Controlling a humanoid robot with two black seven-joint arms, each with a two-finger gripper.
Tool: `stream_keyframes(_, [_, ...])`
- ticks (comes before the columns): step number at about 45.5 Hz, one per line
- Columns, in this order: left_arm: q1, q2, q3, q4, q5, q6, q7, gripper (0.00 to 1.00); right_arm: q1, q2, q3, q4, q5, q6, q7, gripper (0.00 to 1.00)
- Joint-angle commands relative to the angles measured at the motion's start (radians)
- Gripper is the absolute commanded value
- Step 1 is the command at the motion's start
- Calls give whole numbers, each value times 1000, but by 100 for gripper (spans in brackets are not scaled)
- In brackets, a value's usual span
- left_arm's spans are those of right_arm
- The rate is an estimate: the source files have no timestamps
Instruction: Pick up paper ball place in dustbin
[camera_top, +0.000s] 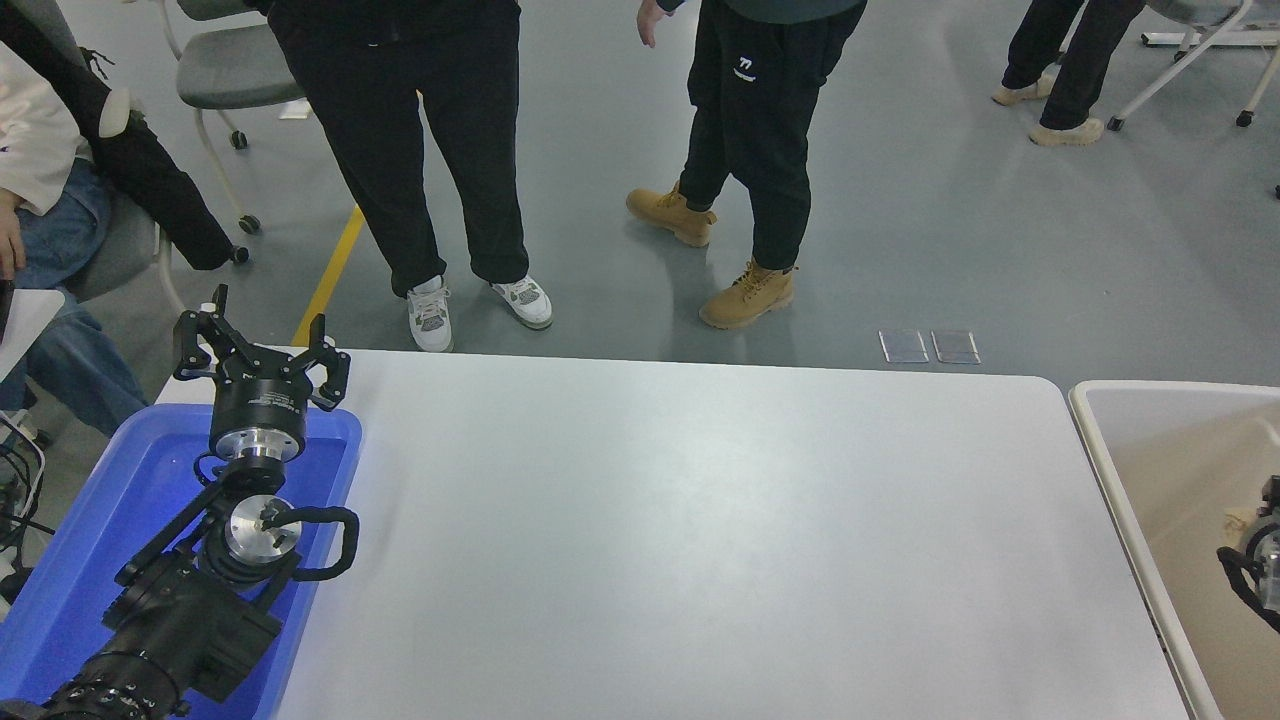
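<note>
The beige dustbin (1098, 432) stands against the table's right end, cut off by the picture's right edge. My right gripper (1266, 497) comes in at the right edge over the inside of the bin, and only its wrist and a dark piece show. A small tan crumpled patch, which looks like the paper ball (1238, 520), shows beside it inside the bin. I cannot tell whether it is held or lying loose. My left gripper (262, 346) is parked at the lower left over the blue tray, open and empty.
A bright blue tray (338, 440) lies at the table's left end under the left arm. The white table (680, 520) spans the middle. Several people stand or sit beyond the far edge, and office chairs stand on the grey floor.
</note>
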Motion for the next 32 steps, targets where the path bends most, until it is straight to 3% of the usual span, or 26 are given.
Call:
stream_keyframes(1, [0,0,0,0,0,0,0,99,-2,-1,2,0,-1,1,0,100])
stream_keyframes(20, [0,0,0,0,0,0,0,99,59,-13,-59,27,-29,4,-1,100])
stream_keyframes(32, [0,0,0,0,0,0,0,99,203,-165,-173,285,-39,-5,-3,100])
